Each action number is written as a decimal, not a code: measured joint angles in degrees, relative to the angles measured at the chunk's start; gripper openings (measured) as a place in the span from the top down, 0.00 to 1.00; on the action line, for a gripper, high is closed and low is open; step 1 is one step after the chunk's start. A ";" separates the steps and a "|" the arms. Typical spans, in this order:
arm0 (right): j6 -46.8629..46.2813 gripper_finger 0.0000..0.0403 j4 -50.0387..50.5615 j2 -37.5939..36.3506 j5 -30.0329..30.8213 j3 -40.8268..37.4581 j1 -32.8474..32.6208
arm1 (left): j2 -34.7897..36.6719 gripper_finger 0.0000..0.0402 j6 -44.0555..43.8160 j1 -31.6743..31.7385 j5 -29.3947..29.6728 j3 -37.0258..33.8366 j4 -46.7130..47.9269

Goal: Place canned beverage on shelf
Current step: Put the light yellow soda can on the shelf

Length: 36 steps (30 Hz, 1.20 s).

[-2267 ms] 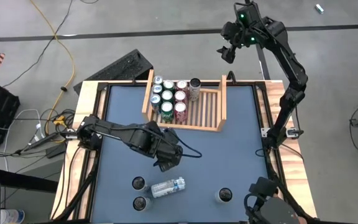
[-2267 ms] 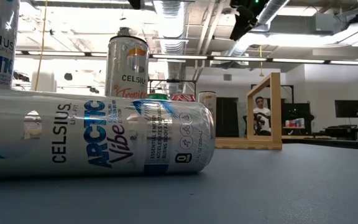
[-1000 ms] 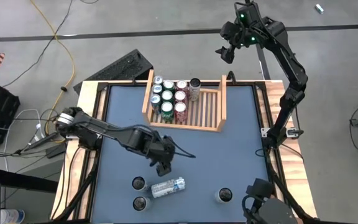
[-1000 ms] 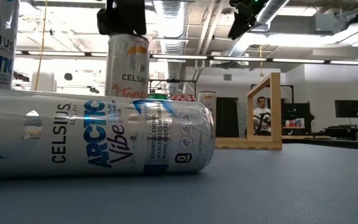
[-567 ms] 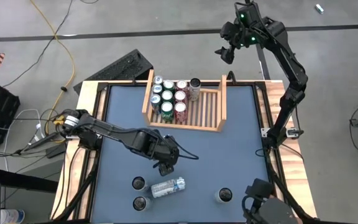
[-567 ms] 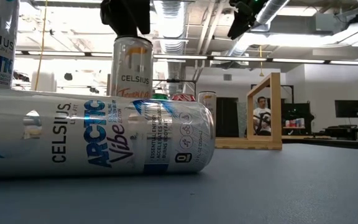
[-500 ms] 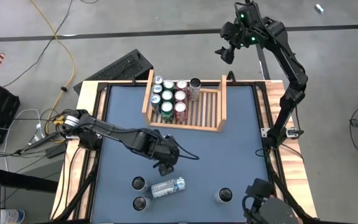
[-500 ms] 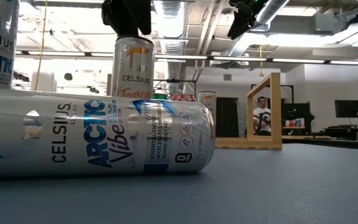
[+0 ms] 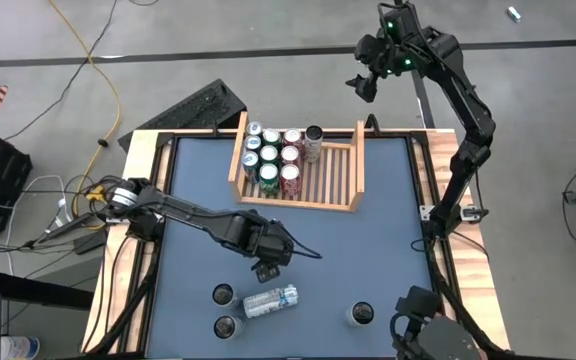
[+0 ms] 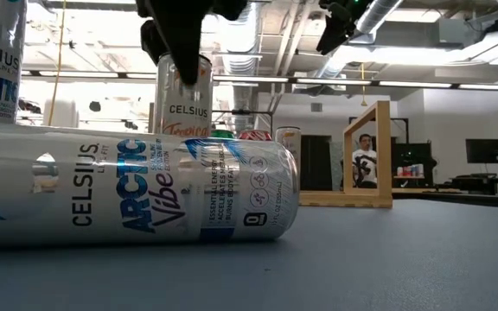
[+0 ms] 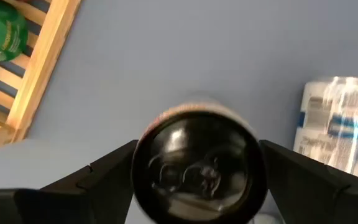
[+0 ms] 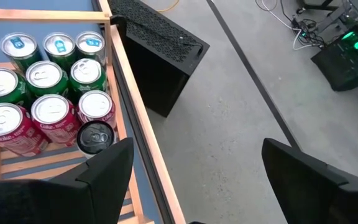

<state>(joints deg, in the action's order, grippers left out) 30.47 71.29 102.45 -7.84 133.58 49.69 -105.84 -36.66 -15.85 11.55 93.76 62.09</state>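
A blue-grey mat covers the wood-framed table, which stands on a grey concrete floor strung with cables; across the table the low view shows a bright workshop with ceiling ducts.

The light-brown wooden shelf with slatted base and raised side boards sits at twelve o'clock on the table. Its nine o'clock half holds rows of upright cans, blue-topped, green and red, with one dark-topped can just beside them at the back. The slats toward three o'clock are bare.

The left gripper hangs over the mat toward seven o'clock of the table's centre. Its fingers are spread wide on either side of a tall silver upright can with a black lid; the left wrist view shows each finger reaching the can's side. In the low view the dark gripper overlaps the top of this can.

Just toward six o'clock of it lies a silver-and-blue can on its side. Two upright dark-topped cans stand at that can's nine o'clock end, and another upright dark-topped can stands well apart at five o'clock of the table.

The right gripper waits high beyond the shelf at one o'clock, fingers held apart on nothing.
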 joint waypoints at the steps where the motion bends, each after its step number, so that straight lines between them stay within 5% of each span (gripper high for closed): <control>1: 0.01 0.15 0.01 0.00 -0.03 0.00 0.00 | -0.11 0.25 -0.43 0.15 0.50 0.15 -0.12; 16: 0.41 0.15 0.25 0.00 -0.06 0.00 0.66 | 0.53 0.38 2.09 2.19 -1.26 1.41 0.65; 27: 0.95 0.15 0.38 0.00 -0.06 0.00 3.13 | 1.04 0.38 32.04 12.39 -1.02 10.03 3.42; 36: 0.98 0.15 0.73 0.00 -0.06 0.00 5.48 | 0.98 0.38 48.64 24.77 -11.44 10.40 -10.55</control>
<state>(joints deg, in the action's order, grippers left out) 31.45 72.01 102.45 -7.90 133.58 55.17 -104.86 11.98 8.92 0.11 104.16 51.54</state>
